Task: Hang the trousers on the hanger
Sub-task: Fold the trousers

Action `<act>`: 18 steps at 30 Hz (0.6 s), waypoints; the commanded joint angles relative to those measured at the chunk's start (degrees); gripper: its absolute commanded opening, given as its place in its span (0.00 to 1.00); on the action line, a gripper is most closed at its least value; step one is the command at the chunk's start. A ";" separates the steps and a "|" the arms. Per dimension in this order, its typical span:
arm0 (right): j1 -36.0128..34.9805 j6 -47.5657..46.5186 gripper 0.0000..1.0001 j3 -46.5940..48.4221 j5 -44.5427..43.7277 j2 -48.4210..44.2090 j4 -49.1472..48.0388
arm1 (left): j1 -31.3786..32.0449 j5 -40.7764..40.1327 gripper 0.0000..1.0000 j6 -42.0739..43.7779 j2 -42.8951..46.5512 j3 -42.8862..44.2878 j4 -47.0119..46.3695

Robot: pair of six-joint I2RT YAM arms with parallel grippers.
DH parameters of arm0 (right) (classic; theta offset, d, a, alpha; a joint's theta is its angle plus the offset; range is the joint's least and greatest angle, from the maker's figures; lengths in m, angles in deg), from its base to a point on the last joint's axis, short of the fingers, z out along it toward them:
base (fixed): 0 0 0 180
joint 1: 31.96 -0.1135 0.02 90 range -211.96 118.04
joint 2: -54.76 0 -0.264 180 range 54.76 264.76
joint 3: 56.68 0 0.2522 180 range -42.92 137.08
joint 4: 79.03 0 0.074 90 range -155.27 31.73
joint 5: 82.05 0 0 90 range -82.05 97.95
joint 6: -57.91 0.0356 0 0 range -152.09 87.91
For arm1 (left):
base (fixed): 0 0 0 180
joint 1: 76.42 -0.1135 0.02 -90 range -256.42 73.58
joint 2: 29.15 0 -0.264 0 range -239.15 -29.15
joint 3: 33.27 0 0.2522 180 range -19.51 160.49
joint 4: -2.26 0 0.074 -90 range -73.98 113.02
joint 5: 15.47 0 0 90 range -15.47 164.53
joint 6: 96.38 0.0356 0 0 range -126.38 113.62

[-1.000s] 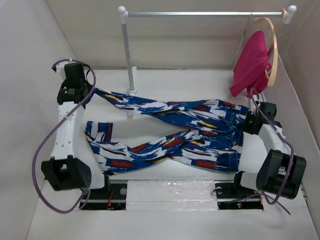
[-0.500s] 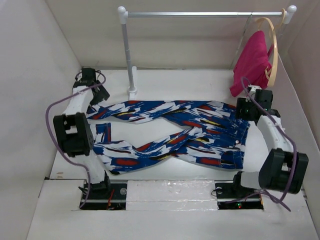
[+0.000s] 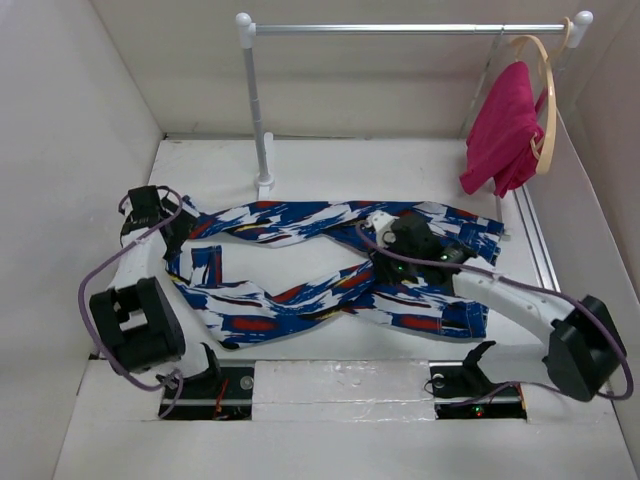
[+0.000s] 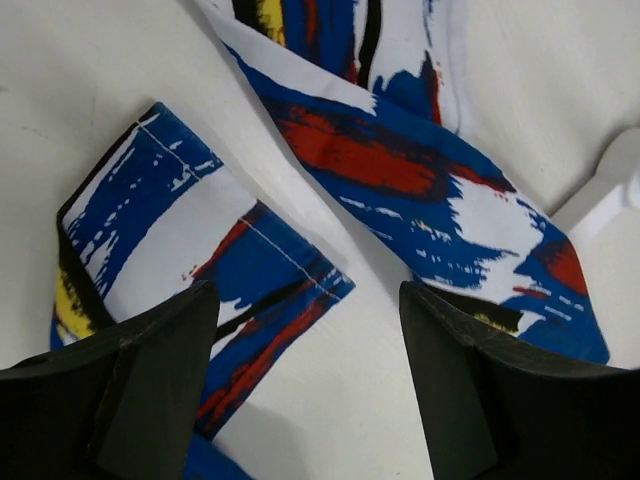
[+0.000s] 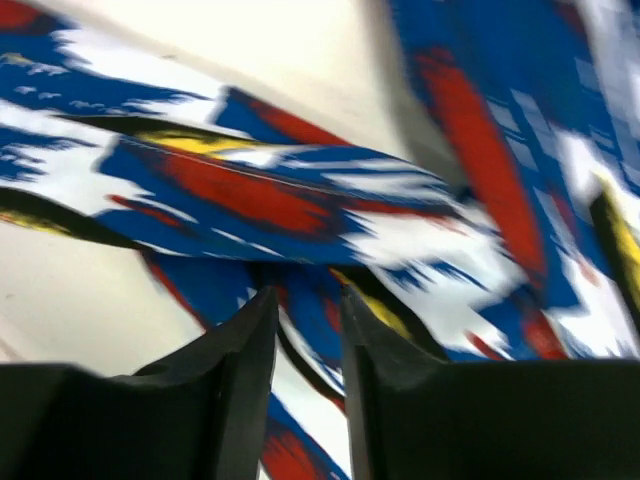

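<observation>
The trousers (image 3: 300, 222), in a blue, white, red and black print, lie flat across the table with their legs crossed. My left gripper (image 3: 185, 232) is at the leg ends on the left. In the left wrist view it (image 4: 305, 300) stands open over bare table, a folded hem (image 4: 190, 240) by its left finger. My right gripper (image 3: 387, 262) hovers over the middle of the trousers. In the blurred right wrist view its jaws (image 5: 308, 295) stand narrowly apart above the fabric (image 5: 250, 190). A thin wooden hoop, apparently the hanger (image 3: 487, 75), hangs from the rail beside the pink garment.
A white rail on a post (image 3: 262, 110) spans the back. A magenta garment (image 3: 505, 125) hangs on a wooden hanger (image 3: 546, 90) at the rail's right end. White walls close in on the left, back and right. A metal strip (image 3: 535, 245) runs along the table's right edge.
The left gripper let go of the leg end and came down. The right gripper left the waist end and swung left over the middle. The trousers settled flat.
</observation>
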 commanded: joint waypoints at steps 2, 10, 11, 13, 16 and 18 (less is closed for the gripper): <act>-8.08 -0.47 0.41 7.91 -3.53 5.08 -4.23 | -5.94 8.80 0.69 -4.48 -4.31 -0.80 -7.80; -15.21 2.25 0.41 10.12 -3.62 9.30 -5.46 | -7.18 11.53 0.60 -6.68 -15.39 2.36 -14.31; -15.21 2.61 0.41 9.95 -3.80 9.48 -5.54 | -7.18 11.62 0.58 -7.12 -16.09 2.54 -14.85; -16.70 3.13 0.41 9.86 -3.80 9.83 -5.37 | -7.18 11.89 0.57 -7.47 -18.46 3.41 -16.25; -17.32 3.14 0.40 10.03 -4.06 9.92 -5.11 | -7.18 11.45 0.53 -7.39 -21.72 5.16 -16.34; -17.94 3.14 0.40 10.56 -4.50 10.01 -4.67 | -7.18 10.57 0.44 -6.60 -23.65 5.96 -16.17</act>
